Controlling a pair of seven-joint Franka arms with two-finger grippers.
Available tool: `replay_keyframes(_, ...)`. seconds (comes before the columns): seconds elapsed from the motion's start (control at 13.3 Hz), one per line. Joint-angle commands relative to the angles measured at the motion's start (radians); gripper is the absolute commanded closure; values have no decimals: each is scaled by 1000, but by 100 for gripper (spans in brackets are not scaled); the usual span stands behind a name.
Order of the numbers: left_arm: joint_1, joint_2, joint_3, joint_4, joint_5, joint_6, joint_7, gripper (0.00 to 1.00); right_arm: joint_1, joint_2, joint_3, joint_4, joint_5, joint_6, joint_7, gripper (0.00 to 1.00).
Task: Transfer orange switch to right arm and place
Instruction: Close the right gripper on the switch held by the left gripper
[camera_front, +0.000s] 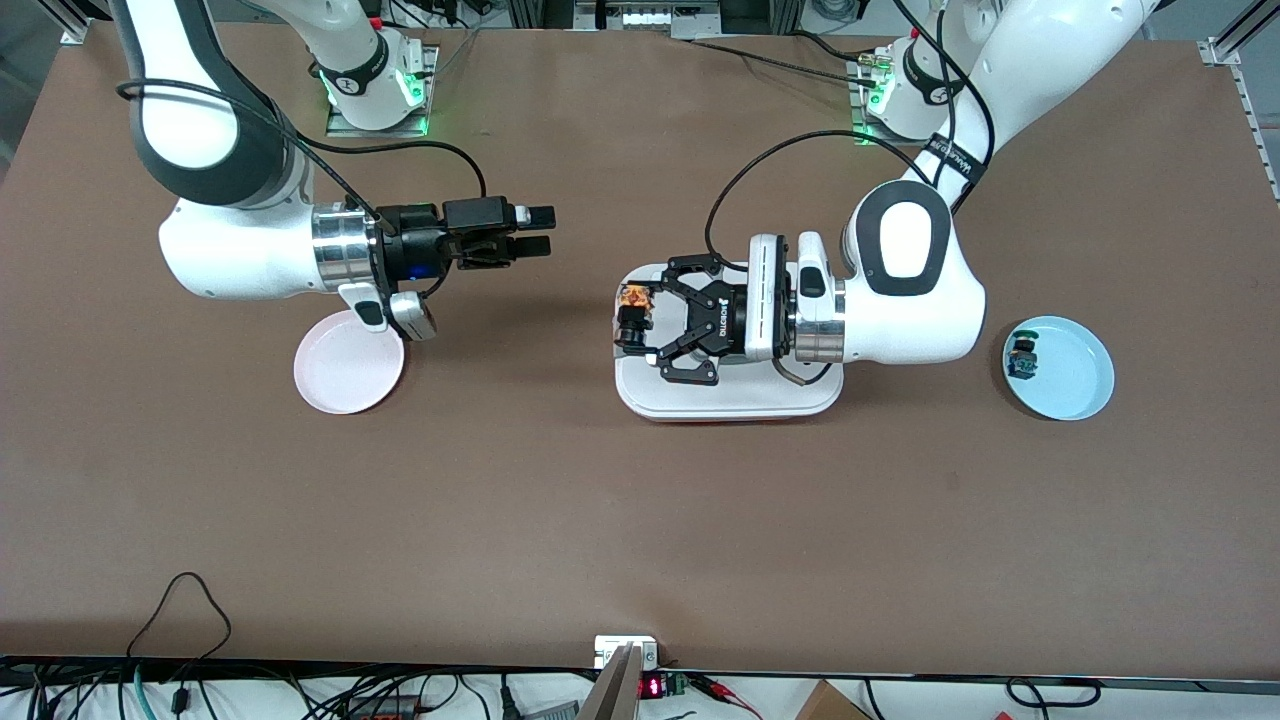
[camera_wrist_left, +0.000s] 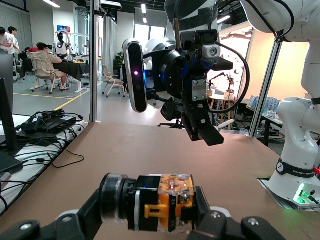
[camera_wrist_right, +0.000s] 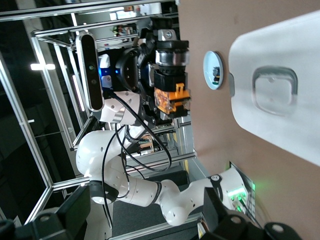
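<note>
Over white tray (camera_front: 730, 400): left gripper (camera_front: 640, 325) turned sideways, clamped on orange switch (camera_front: 633, 312), held aloft, pointed toward right arm's end of table. Over bare table beside pink plate (camera_front: 348, 363): right gripper (camera_front: 545, 230), fingers parted widely, holding nothing, aimed at switch, well apart from it. Handover step, approach phase. Next call: close gap, line up right fingers around free sides of switch, pinch before left lets go. Blue plate (camera_front: 1060, 368) with dark component (camera_front: 1022, 357) untouched.

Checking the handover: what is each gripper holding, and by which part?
The left gripper grips the orange switch by its two ends, above the white tray. The right gripper holds nothing.
</note>
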Motion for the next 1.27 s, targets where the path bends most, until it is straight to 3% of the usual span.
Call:
replay_keyframes(0.0, -2, -8, -3, -6, -37, 12, 31, 97, 26, 9, 2, -13, 90, 67, -96, 0)
replay_keyframes(0.3, -4, -10, -5, -6, -36, 10, 31, 97, 77, 77, 2, -3, 261, 182, -260, 0)
replay_keyframes(0.67, -5, -14, -5, -6, -36, 10, 31, 97, 92, 144, 2, 42, 359, 204, -363, 0)
replay_keyframes(1.2, -4, -17, -6, -6, -36, 6, 26, 97, 134, 215, 5, 136, 390, 253, -363, 0)
